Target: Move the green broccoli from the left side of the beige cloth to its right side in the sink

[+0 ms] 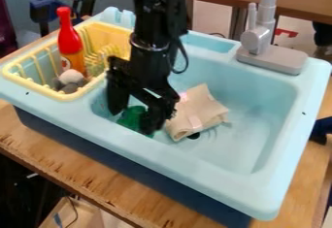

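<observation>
My tool (133, 120) hangs low in the light-blue sink (162, 160), near the basin's left end and its front wall. Its fingers are spread, one on each side of a green thing (132, 116) that lies low in the basin; I cannot tell whether either finger touches it. The green thing's far parts are hidden behind my fingers.

For room, my left side is tight: the basin wall stands close there, with the yellow rack (39, 89) just beyond it. To my right, the folded beige cloth (200, 112) lies near my right finger, its left edge partly behind my tool. Past the cloth, a broad stretch of bare basin floor (237, 137) runs to the right wall, giving me the widest space. At the back, the grey faucet (259, 40) rises from the right part of the rim, well apart from my tool.

Counting, I find one green thing and one cloth in the basin, and one dark round spot (193, 136) at the cloth's front edge. The rack holds one upright bottle (69, 42), red above and orange below, and beside its base a grey and whitish lump (70, 79), whether one piece or several I cannot tell. One wooden counter (84, 166) carries the sink.
</observation>
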Robot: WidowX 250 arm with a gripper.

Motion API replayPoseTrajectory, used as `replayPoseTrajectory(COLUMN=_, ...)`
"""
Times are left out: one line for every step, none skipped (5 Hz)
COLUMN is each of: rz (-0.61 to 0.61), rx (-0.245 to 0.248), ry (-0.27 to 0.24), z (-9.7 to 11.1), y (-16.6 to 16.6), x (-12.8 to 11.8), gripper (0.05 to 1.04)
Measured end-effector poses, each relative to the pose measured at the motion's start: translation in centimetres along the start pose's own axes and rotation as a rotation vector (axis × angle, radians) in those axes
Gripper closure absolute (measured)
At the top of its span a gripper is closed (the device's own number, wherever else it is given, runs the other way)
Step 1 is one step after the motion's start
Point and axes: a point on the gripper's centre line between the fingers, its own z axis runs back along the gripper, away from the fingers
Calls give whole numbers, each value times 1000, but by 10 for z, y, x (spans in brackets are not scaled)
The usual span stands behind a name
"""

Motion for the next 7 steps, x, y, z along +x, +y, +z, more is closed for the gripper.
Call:
replayPoseTrajectory(rz=-3, rx=-12, ry=-6, z=3, y=-3, x=2, gripper=410)
replayPoseTrajectory(rz=-12, rx=-38, ry=4, z=8, y=-6, x=2, gripper=666)
replayPoseTrajectory(rz=-25, rx=-64, ry=-18, z=25, y=-7, x=0, gripper=712)
replayPoseTrajectory(rz=-42, rx=-87, ry=-54, z=47, y=-7, x=-3, gripper=712)
replayPoseTrajectory(rz=-61, rx=-125, ry=-144, z=79, y=-11, x=-3, gripper=712)
replayPoseTrajectory(rz=-144, rx=-157, ry=-179, z=90, y=-40, x=-4, gripper=712)
replayPoseTrajectory(rz=-214, rx=-151, ry=-233, z=83, y=-73, x=5, gripper=712)
